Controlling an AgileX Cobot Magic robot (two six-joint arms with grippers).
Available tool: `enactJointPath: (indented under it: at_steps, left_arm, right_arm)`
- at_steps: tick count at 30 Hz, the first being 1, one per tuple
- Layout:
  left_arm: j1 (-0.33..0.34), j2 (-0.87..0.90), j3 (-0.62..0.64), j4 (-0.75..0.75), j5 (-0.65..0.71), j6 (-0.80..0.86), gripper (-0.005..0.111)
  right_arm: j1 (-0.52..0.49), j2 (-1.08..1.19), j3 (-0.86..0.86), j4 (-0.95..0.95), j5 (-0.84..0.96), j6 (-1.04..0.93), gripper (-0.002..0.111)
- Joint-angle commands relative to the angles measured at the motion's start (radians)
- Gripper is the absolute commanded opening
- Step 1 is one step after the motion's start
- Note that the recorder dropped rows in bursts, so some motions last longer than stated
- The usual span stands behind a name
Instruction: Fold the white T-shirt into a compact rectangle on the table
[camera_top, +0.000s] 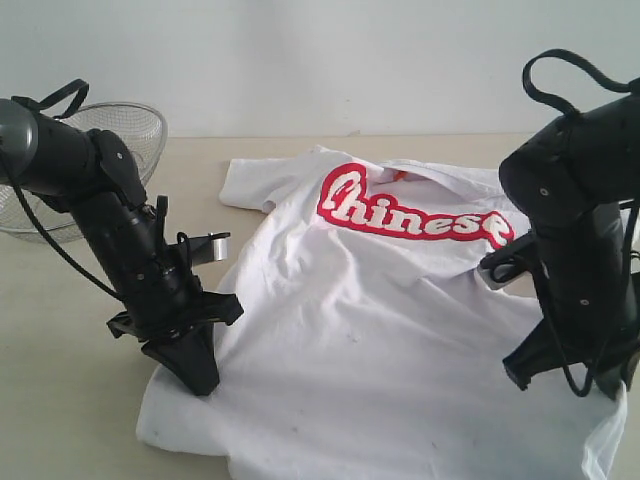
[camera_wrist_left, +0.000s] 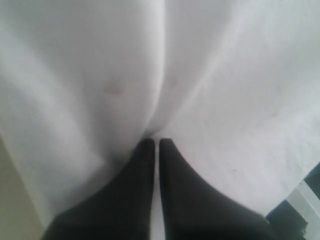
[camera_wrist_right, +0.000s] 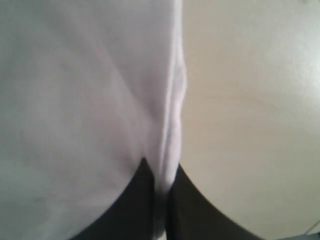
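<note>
On the table (camera_top: 60, 400), the white T-shirt (camera_top: 380, 320) lies rumpled — left gripper (camera_wrist_left: 156, 142) and right gripper (camera_wrist_right: 162, 170) clamped on it.

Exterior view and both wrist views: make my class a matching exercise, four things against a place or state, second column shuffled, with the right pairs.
1 white T-shirt
2 wire basket
3 left gripper
4 right gripper

A shut on the shirt's edge, bare table beside it
B far left of the exterior view
C spread out, red lettering up
D shut on a pucker, cloth all around

Pairs: 1-C, 2-B, 3-D, 4-A
</note>
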Motion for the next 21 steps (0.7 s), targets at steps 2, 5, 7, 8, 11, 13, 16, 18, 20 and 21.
enactJointPath:
  at_steps: [2, 5, 7, 8, 11, 13, 16, 18, 20, 21]
  left_arm:
    - [0.007, 0.016, 0.01, 0.048, -0.012, -0.006, 0.005]
    - [0.007, 0.016, 0.01, 0.048, 0.014, -0.006, 0.005]
    - [0.007, 0.016, 0.01, 0.048, 0.025, -0.006, 0.005]
    - [0.007, 0.016, 0.01, 0.054, 0.032, -0.006, 0.005]
    - [0.007, 0.016, 0.01, 0.054, 0.044, -0.006, 0.005]
    - [0.007, 0.016, 0.01, 0.054, 0.046, -0.006, 0.005]
    - [0.007, 0.016, 0.01, 0.047, 0.047, -0.006, 0.005]
    - [0.007, 0.016, 0.01, 0.047, 0.047, -0.006, 0.005]
    - [0.007, 0.016, 0.01, 0.048, 0.041, -0.006, 0.005]
    - [0.007, 0.016, 0.01, 0.048, 0.041, -0.004, 0.005]
  right_arm:
    - [-0.009, -0.004, 0.0, -0.069, 0.087, 0.002, 0.0]
    - [-0.02, -0.004, 0.0, -0.106, 0.087, -0.018, 0.0]
    - [-0.04, -0.004, 0.0, -0.103, 0.087, -0.023, 0.0]
    - [-0.049, -0.004, 0.0, -0.093, 0.087, -0.031, 0.0]
    - [-0.08, -0.004, 0.0, -0.105, 0.087, -0.053, 0.0]
    - [-0.097, -0.004, 0.0, -0.161, 0.087, -0.029, 0.0]
    - [-0.12, -0.004, 0.0, -0.201, 0.087, 0.006, 0.01]
    - [-0.13, -0.004, 0.0, -0.203, 0.087, 0.006, 0.022]
    - [-0.13, -0.004, 0.0, -0.205, 0.087, 0.006, 0.038]
    - [-0.13, -0.004, 0.0, -0.205, 0.087, 0.006, 0.047]
